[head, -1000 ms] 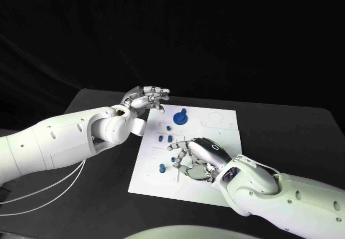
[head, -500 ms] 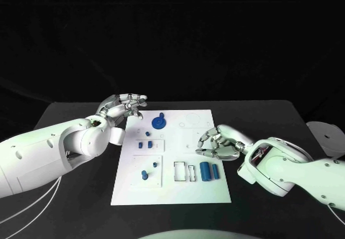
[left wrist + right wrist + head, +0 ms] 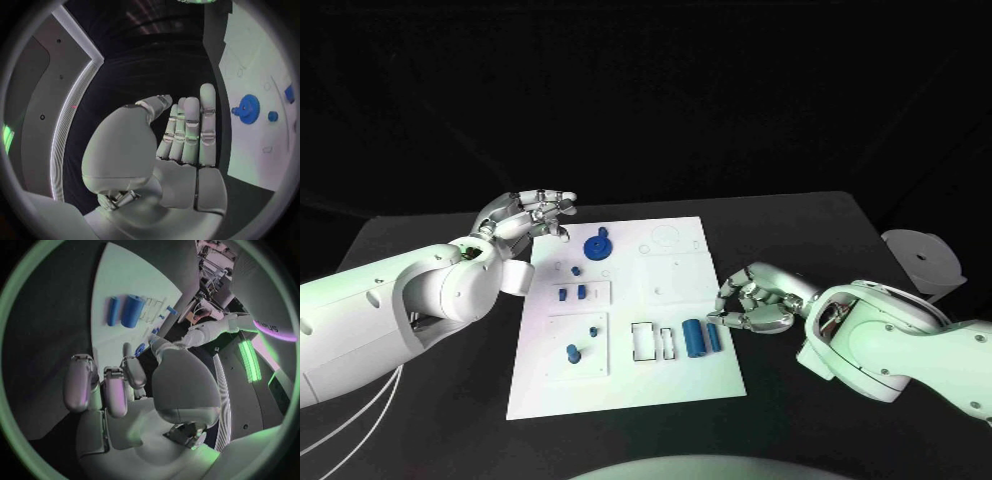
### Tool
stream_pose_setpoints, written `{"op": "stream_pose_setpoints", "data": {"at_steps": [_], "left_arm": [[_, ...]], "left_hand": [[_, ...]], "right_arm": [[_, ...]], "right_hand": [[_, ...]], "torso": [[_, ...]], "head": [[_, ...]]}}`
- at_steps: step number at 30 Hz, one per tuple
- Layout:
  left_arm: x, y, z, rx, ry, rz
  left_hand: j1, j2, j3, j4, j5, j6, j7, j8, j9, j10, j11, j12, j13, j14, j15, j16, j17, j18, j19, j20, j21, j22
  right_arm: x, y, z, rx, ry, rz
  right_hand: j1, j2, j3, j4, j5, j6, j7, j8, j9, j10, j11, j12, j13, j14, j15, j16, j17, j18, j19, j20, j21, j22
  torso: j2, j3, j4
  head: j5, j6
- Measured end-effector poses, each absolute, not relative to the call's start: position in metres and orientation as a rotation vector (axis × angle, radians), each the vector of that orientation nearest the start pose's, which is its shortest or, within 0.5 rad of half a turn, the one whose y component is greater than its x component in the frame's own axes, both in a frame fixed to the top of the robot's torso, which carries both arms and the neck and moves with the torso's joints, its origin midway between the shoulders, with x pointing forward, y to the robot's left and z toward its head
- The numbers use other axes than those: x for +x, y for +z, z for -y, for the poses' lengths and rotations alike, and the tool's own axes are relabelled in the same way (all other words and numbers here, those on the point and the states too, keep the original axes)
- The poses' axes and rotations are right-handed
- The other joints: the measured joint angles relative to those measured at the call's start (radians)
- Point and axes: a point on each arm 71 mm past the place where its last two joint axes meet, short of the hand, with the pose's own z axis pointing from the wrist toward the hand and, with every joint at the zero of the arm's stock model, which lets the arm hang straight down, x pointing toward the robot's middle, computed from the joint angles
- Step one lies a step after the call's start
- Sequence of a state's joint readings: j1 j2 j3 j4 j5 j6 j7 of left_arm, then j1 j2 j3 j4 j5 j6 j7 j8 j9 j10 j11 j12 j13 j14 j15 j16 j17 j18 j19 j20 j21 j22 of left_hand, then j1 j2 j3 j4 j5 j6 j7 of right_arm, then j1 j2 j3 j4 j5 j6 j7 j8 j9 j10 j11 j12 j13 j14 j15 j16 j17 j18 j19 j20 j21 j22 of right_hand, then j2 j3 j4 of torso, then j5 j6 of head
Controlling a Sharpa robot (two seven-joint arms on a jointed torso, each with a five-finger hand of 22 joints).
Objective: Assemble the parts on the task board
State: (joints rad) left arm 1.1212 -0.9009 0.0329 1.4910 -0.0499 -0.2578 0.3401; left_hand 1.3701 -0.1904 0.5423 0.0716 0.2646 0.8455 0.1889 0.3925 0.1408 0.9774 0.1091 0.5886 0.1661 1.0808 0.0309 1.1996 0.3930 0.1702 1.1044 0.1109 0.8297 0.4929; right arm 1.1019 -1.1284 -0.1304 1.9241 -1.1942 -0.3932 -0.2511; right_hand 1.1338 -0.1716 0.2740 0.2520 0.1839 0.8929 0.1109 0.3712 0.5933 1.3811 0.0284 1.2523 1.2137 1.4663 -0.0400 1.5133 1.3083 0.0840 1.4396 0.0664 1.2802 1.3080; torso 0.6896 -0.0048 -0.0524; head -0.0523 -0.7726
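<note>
Left hand fingers spread, empty; right hand fingers curled, contents unclear.

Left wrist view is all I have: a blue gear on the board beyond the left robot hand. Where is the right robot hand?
Observer: The right robot hand is at the right edge of the task board, fingers curled, holding nothing.
Operator: Any parts near it?
Observer: Two blue cylinders lie side by side on the board, close beside that hand.
</note>
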Motion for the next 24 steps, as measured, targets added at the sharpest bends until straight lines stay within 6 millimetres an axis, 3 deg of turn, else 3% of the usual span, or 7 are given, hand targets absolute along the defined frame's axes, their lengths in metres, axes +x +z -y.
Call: {"op": "stream_pose_setpoints", "data": {"at_steps": [4, 8, 24], "left_arm": [[0.489, -0.195, -0.247, -1.161, -1.491, -1.439], [0.488, -0.195, -0.247, -1.161, -1.492, -1.44], [0.487, -0.194, -0.248, -1.16, -1.495, -1.442]], "left_hand": [[0.0, 0.0, 0.0, 0.0, 0.0, 0.0, 0.0, 0.0, 0.0, 0.0, 0.0, 0.0, 0.0, 0.0, 0.0, 0.0, 0.0, 0.0, 0.0, 0.0, 0.0, 0.0], [0.0, 0.0, 0.0, 0.0, 0.0, 0.0, 0.0, 0.0, 0.0, 0.0, 0.0, 0.0, 0.0, 0.0, 0.0, 0.0, 0.0, 0.0, 0.0, 0.0, 0.0, 0.0], [0.0, 0.0, 0.0, 0.0, 0.0, 0.0, 0.0, 0.0, 0.0, 0.0, 0.0, 0.0, 0.0, 0.0, 0.0, 0.0, 0.0, 0.0, 0.0, 0.0, 0.0, -0.001]], "right_arm": [[0.368, -0.232, 0.225, 0.202, 0.697, -1.946], [0.366, -0.238, 0.217, 0.173, 0.682, -1.957], [0.365, -0.257, 0.197, 0.092, 0.657, -1.966]], "right_hand": [[-0.011, -0.001, -0.02, 0.029, 0.016, 0.005, -0.005, 0.004, 0.004, 0.005, -0.005, 0.014, 0.018, 0.0, 0.0, 0.0, 0.0, 0.0, 0.003, -0.003, 0.0, 0.0], [-0.011, -0.001, -0.021, 0.03, 0.016, 0.005, -0.005, 0.004, 0.004, 0.005, -0.005, 0.014, 0.022, 0.0, 0.0, 0.0, 0.0, 0.0, 0.003, -0.004, 0.003, 0.0], [-0.011, -0.001, -0.027, 0.035, 0.016, 0.005, -0.005, 0.004, 0.006, 0.013, -0.004, 0.027, 0.037, 0.0, 0.0, 0.0, 0.0, 0.0, 0.003, -0.004, 0.003, 0.0]], "torso": [[-0.002, -0.0019, -0.0006], [-0.002, -0.0035, 0.0006], [0.0, -0.0029, 0.0007]], "head": [[0.003, -0.005], [0.008, -0.007], [0.02, -0.013]]}}
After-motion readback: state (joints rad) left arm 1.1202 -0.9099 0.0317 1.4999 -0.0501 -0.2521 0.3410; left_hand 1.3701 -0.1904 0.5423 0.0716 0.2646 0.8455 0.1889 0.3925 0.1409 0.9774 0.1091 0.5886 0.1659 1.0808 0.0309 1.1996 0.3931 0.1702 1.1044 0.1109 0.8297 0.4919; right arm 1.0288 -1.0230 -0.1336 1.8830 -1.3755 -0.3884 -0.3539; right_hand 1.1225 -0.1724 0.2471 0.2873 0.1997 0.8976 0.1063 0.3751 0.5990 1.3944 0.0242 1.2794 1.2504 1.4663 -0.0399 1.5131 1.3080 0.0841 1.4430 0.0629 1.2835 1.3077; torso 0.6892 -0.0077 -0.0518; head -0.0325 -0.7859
